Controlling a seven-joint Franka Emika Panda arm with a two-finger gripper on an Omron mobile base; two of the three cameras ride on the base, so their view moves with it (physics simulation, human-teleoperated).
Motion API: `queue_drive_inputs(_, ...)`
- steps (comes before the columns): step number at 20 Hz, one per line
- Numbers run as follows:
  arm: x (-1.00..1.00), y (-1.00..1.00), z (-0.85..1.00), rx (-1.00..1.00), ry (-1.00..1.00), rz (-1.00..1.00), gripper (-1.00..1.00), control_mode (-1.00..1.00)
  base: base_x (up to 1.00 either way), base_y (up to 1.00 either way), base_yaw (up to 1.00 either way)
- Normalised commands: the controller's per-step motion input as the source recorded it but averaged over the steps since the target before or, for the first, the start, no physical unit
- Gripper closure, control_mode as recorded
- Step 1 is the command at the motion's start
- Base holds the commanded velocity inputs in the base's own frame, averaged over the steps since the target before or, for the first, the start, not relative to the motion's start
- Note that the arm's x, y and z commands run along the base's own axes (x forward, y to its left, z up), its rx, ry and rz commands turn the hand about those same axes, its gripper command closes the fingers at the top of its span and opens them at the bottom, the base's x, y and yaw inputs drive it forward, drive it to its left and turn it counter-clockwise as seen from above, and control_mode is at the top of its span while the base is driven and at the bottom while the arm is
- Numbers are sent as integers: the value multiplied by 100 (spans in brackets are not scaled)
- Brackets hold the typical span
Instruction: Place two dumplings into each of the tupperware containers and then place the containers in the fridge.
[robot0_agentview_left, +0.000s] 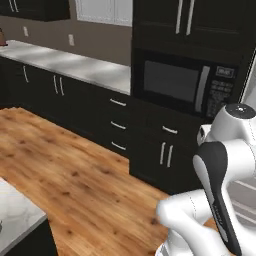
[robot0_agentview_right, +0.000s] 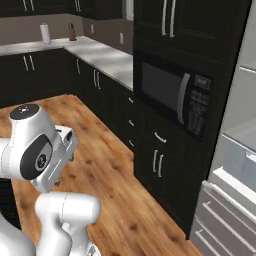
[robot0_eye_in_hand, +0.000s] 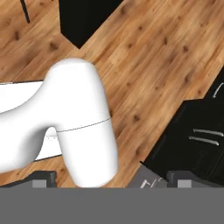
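Hand (robot0_eye_in_hand: 109, 186) jaws spread wide, empty, aimed down at the wood floor (robot0_eye_in_hand: 153, 57). Fridge (robot0_agentview_right: 235, 150) stands open at the right, past the microwave (robot0_agentview_right: 170, 97). Dumplings and containers: can't tell where, so no bearing yet.

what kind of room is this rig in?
A simulated home kitchen: built-in black microwave set among dark cabinets, pale countertop along the wall, wood plank floor, and an open fridge at right.
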Motion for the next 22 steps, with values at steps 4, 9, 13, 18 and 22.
queue_drive_inputs(4,0,0,0,0,0,0,-100,100,-9,14,45)
queue_drive_inputs(9,0,0,0,0,0,0,-100,100,-12,44,45)
queue_drive_inputs(13,0,0,0,0,0,0,-100,100,-19,58,26)
queue_drive_inputs(18,0,0,0,0,0,0,-100,100,0,65,8)
queue_drive_inputs(22,0,0,0,0,0,0,-100,100,24,46,29)
